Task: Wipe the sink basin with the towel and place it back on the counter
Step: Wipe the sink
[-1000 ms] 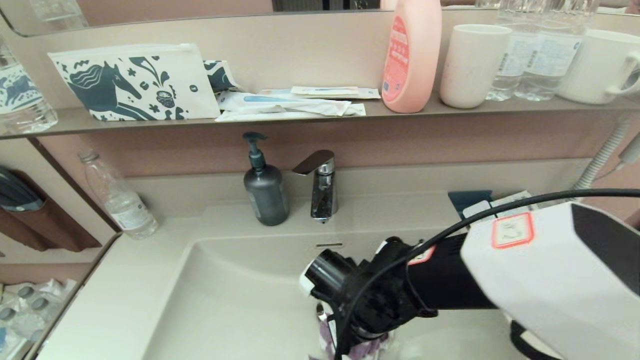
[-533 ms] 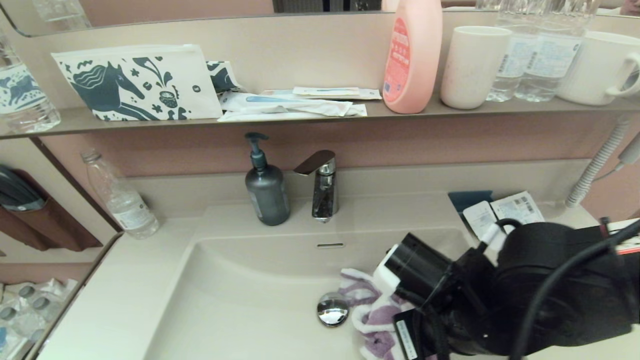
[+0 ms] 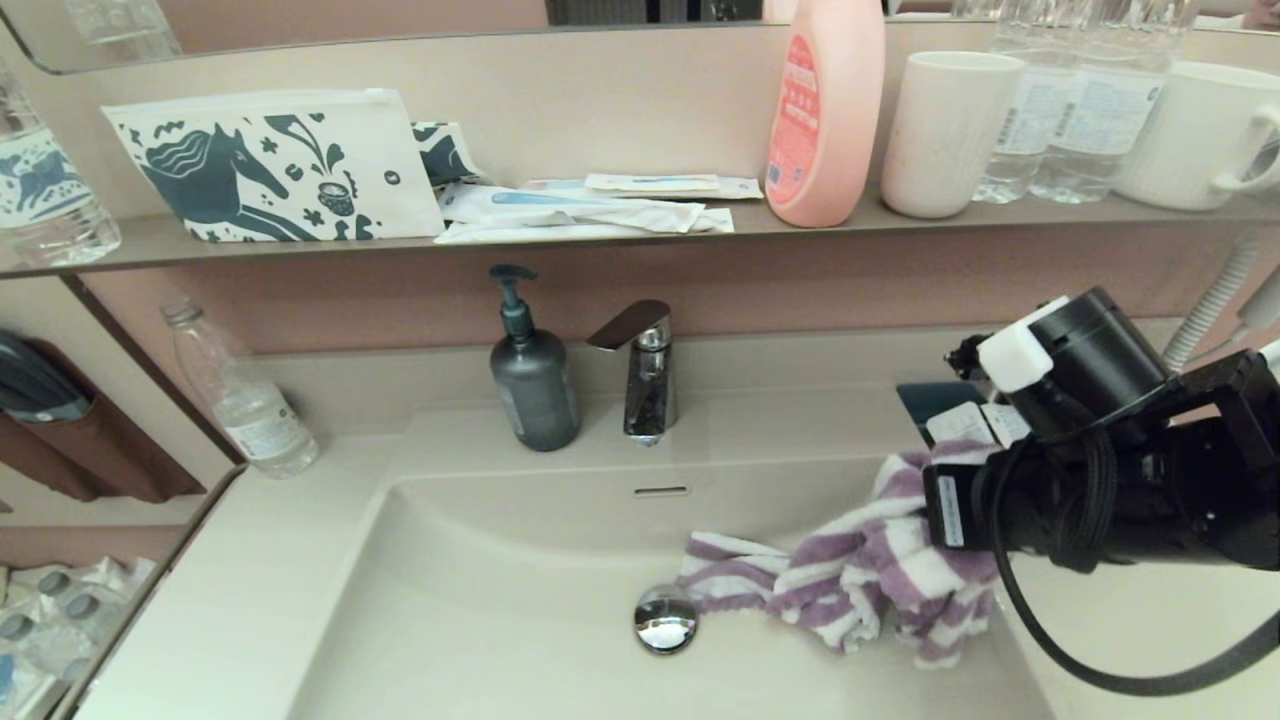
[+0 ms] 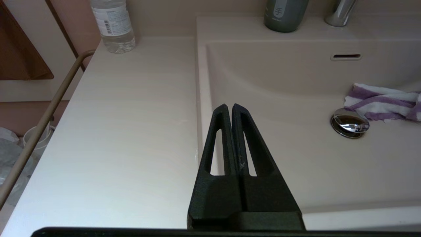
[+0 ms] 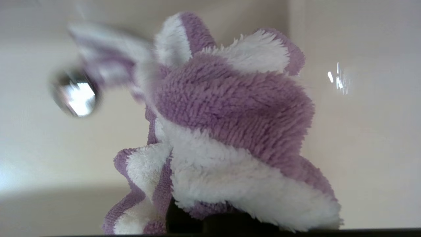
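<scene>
The purple-and-white striped towel [image 3: 850, 580] hangs bunched from my right gripper [image 3: 915, 530] at the right side of the cream sink basin [image 3: 480, 600]. Its trailing end lies on the basin floor beside the chrome drain plug [image 3: 665, 620]. In the right wrist view the towel [image 5: 230, 115] fills the middle of the frame and covers the fingers, which are shut on it. The overflow slot [image 3: 660, 491] shows on the back wall. My left gripper [image 4: 229, 107] is shut and empty, hovering over the basin's left rim by the counter [image 4: 125, 131]; it is out of the head view.
A grey soap dispenser [image 3: 532, 375] and chrome faucet [image 3: 640, 365] stand behind the basin. A clear bottle [image 3: 240, 395] sits at the counter's back left, paper packets [image 3: 960, 425] at the back right. The shelf [image 3: 150, 245] above holds a horse pouch, pink bottle and cups.
My right arm swung from over the drain up and to the right, dragging the towel across the basin floor to its right side. The towel now hangs bunched.
</scene>
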Controlling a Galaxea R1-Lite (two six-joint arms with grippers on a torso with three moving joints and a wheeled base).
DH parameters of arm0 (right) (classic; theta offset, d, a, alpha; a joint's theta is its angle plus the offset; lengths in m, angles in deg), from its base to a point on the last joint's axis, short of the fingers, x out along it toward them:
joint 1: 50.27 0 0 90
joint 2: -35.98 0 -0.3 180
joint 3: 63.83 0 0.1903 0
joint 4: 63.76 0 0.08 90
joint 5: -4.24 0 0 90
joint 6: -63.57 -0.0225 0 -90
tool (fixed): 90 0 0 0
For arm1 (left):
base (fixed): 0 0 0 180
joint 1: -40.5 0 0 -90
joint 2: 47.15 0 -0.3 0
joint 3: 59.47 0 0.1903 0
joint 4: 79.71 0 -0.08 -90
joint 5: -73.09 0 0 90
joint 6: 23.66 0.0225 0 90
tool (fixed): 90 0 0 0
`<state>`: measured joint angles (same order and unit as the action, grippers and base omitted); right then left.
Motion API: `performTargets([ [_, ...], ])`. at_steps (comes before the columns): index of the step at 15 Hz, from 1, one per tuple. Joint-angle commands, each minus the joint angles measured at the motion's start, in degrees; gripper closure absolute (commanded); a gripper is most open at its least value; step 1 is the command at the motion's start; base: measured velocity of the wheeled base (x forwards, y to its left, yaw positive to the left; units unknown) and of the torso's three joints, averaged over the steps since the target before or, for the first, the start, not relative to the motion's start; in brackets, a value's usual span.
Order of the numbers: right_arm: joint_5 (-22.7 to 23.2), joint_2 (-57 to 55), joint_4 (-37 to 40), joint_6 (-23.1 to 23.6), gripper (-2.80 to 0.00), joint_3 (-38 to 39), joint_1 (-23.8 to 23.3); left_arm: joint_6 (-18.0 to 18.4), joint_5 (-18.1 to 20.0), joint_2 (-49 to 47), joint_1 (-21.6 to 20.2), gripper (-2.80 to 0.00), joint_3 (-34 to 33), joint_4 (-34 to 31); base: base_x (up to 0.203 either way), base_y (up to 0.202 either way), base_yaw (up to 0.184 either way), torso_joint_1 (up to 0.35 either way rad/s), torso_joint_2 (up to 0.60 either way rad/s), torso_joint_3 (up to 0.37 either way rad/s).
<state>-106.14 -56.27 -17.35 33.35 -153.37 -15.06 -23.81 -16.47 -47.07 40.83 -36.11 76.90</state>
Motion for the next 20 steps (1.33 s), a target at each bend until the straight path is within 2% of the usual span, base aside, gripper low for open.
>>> performTargets([
  [1, -0.08, -0.29, -8.13, 0.33, 0.00, -0.09, -1.51, -0.03, 0.00, -0.07, 0.02, 0.00, 0.00, 0.02, 0.000, 0.000, 0.000, 0.000, 0.00, 0.000],
  [5, -0.20, -9.18, -28.35, -0.54, 0.00, -0.14, -1.48, -0.03, 0.00, -0.07, 0.02, 0.00, 0.00, 0.02, 0.000, 0.000, 0.000, 0.000, 0.00, 0.000],
  [8, -0.24, -17.04, -41.86, -0.92, 0.00, -4.78, -0.06, -0.03, 0.00, -0.07, 0.02, 0.00, 0.00, 0.02, 0.000, 0.000, 0.000, 0.000, 0.00, 0.000],
  [11, 0.06, -23.23, -44.06, -1.37, 0.00, -14.64, 2.29, -0.03, 0.00, -0.07, 0.02, 0.00, 0.00, 0.02, 0.000, 0.000, 0.000, 0.000, 0.00, 0.000],
  [13, 0.07, -28.01, -44.19, -1.62, 0.00, -17.16, 4.02, -0.03, 0.00, -0.07, 0.02, 0.00, 0.00, 0.02, 0.000, 0.000, 0.000, 0.000, 0.00, 0.000],
  [16, -1.23, -33.38, -44.47, -1.75, 0.00, -17.28, 4.36, -0.03, 0.00, -0.07, 0.02, 0.00, 0.00, 0.02, 0.000, 0.000, 0.000, 0.000, 0.00, 0.000],
  [20, -1.60, -33.00, -44.68, -1.33, 0.00, -12.93, 3.10, -0.03, 0.00, -0.07, 0.02, 0.00, 0.00, 0.02, 0.000, 0.000, 0.000, 0.000, 0.00, 0.000],
])
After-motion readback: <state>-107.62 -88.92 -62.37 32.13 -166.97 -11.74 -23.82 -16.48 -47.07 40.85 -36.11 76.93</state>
